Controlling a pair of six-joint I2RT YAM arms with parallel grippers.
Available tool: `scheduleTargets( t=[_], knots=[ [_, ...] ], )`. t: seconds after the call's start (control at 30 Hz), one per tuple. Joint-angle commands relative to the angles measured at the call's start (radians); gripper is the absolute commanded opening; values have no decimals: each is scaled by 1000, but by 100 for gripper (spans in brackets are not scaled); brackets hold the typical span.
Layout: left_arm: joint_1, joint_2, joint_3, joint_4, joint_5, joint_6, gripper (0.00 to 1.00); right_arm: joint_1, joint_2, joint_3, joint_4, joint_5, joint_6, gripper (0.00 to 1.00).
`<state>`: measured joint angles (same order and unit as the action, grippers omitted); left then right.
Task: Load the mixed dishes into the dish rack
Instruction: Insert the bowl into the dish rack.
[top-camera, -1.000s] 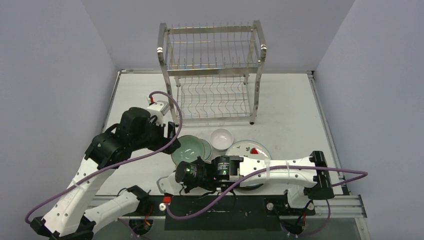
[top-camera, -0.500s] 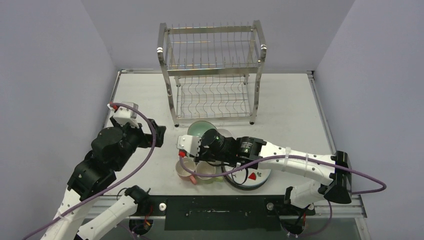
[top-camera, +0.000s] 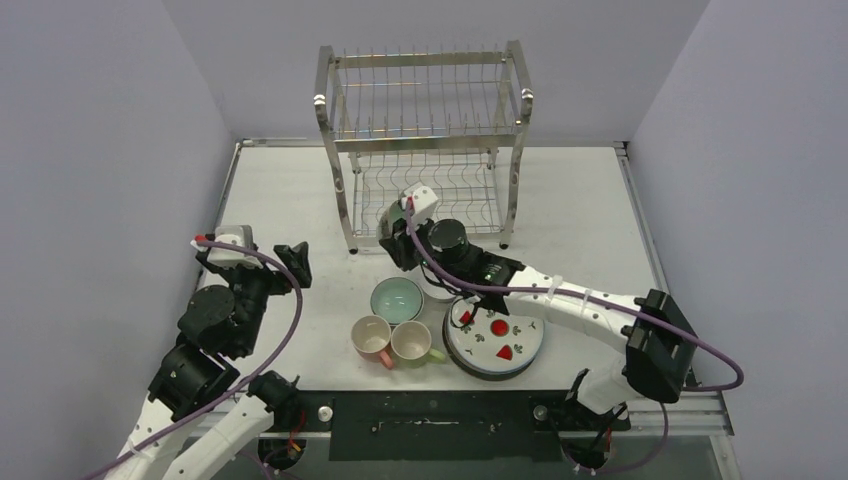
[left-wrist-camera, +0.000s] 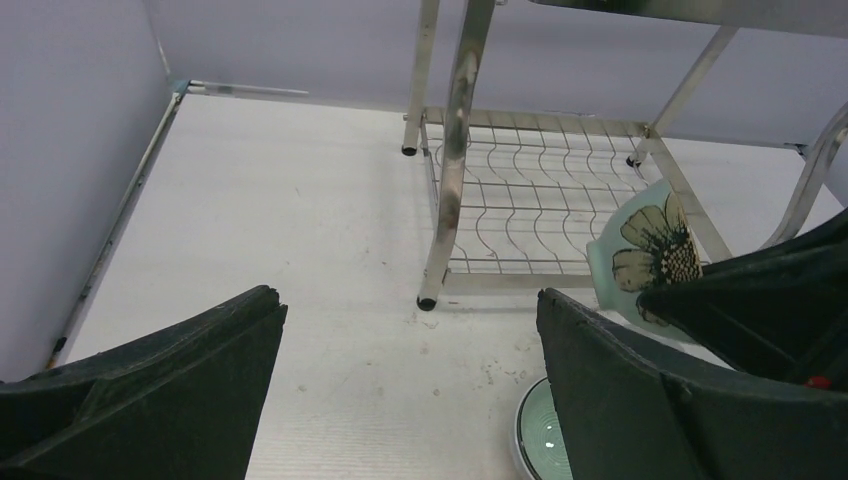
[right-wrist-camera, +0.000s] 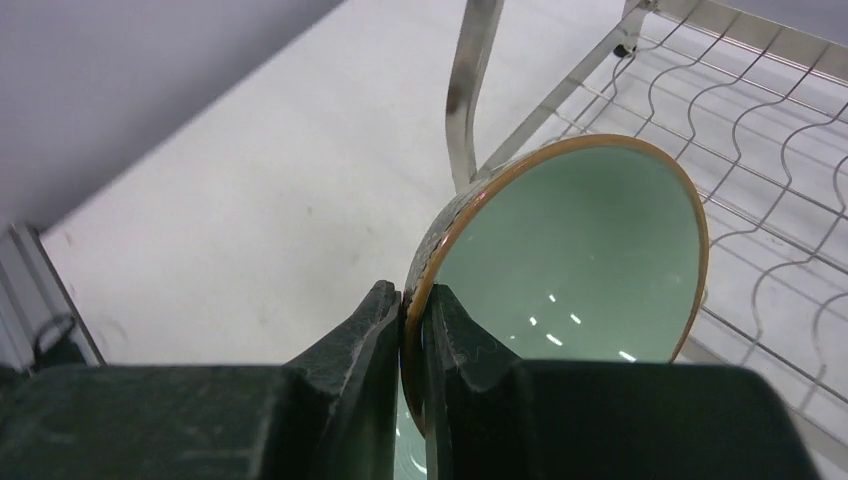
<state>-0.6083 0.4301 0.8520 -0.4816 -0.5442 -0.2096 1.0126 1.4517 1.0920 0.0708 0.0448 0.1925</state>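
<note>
As the right arm stretches out over the table (top-camera: 580, 200) toward the far side, we see its right claw (right-wrist-camera: 403, 300) pinched nearly shut on the brown-edged rim of a mint-green bowl (right-wrist-camera: 570, 250), with one dark finger inside the rim and the other outside. This bowl is tipped up on its edge in the air, its glossy green hollow turned toward the wrist camera. Just behind it stand a front post and the wavy wire floor of the lower tier of the dish rack (top-camera: 420, 145). From the left wrist camera we see the outside of the same bowl, pale with a cream flower and a dark centre, right at the front edge of that lower tier. We cannot tell whether it touches the wire.

The shiny steel rack stands at the far middle of the table, two tiers tall.

On the left side, the left claw (left-wrist-camera: 407, 300) has its two dark fingers spread wide apart, with only bare white table between them. It grips nothing and sits well to the left of the rack.

Nearer the arm bases, the other dishes sit together on the table. We see a second bowl (top-camera: 396, 298), upright and also mint green. Just in front of it, a pink mug (top-camera: 371, 337) and a green mug (top-camera: 412, 342) stand side by side. To their right lies a white plate (top-camera: 497, 338) with red strawberries, partly under the right arm
</note>
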Motion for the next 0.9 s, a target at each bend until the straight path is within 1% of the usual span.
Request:
scheduleTargets(
  t=[0.0,0.1,0.23,0.43,0.63,0.87],
  knots=[
    [-1,-28,-25,91,-35,27,96,-67,55,-35,454,38,332,0],
    [-1,-41,-31,84,-40,30,96,-92,119,-63,631,68,452,0],
    [0,-58,-39,81,-48,37,95,-119,210,-65,777,101,566,0],
    [-1,-79,-45,80,-52,45,95,-167,378,-7,967,83,708,0],
    [0,-96,-51,79,-49,48,95,-216,498,101,1026,48,803,0],
    [0,-97,-54,84,-50,62,95,-256,591,214,1026,38,832,0]
  ],
)
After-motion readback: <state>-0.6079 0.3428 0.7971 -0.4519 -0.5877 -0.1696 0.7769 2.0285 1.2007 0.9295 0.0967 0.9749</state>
